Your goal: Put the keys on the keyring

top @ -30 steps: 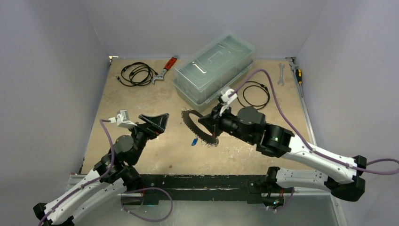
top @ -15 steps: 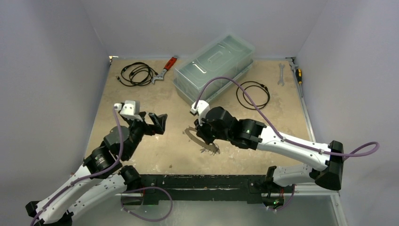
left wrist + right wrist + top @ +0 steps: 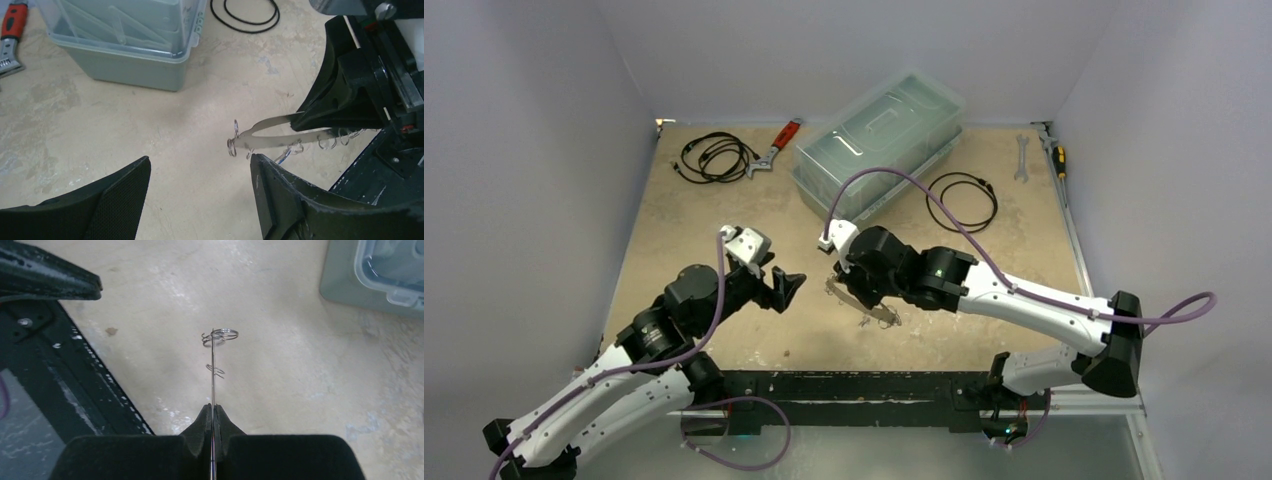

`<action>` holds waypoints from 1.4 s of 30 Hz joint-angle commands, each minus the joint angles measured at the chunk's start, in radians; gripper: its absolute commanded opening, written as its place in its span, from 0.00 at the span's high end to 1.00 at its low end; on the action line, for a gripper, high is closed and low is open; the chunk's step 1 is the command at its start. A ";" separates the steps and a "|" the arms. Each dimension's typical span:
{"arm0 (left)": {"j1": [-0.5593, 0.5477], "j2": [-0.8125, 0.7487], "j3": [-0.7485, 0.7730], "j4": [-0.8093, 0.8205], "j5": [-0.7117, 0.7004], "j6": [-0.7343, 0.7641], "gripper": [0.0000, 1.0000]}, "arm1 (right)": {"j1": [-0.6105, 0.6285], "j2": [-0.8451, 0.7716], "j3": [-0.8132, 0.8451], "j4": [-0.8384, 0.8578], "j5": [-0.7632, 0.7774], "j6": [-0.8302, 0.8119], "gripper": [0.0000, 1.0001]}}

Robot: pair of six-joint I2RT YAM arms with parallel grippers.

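My right gripper (image 3: 856,292) is shut on the keyring (image 3: 864,306), a thin silvery hoop held well above the table near its front edge. In the right wrist view the hoop (image 3: 212,367) shows edge-on, rising out of the closed gripper (image 3: 213,412), with small wire rings (image 3: 221,334) at its far end. In the left wrist view the hoop (image 3: 280,138) lies nearly flat, with small rings (image 3: 232,145) on its rim and a bit of blue (image 3: 283,156) under it. My left gripper (image 3: 786,290) is open and empty, just left of the hoop; its jaws (image 3: 200,197) stand wide apart.
A clear lidded plastic box (image 3: 879,140) stands at the back. Black cable coils lie at back left (image 3: 716,156) and right of the box (image 3: 964,200). A red-handled wrench (image 3: 776,146), a spanner (image 3: 1022,158) and a screwdriver (image 3: 1058,156) lie along the back. The black front rail (image 3: 854,385) is close below.
My right gripper has lowered the hoop almost straight down, tilting it flatter. My left arm has swung right, toward the hoop, still open.
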 commanded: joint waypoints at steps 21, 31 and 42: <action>0.007 0.128 0.036 -0.034 -0.047 -0.002 0.29 | 0.018 -0.083 -0.055 0.064 -0.010 -0.011 1.00; 0.009 0.033 0.027 -0.026 -0.153 -0.003 0.15 | 0.018 -0.197 -0.244 0.391 -0.062 0.108 1.00; 0.010 -0.053 0.021 -0.032 -0.265 -0.010 0.06 | 0.018 -0.137 -0.268 0.520 -0.150 0.148 1.00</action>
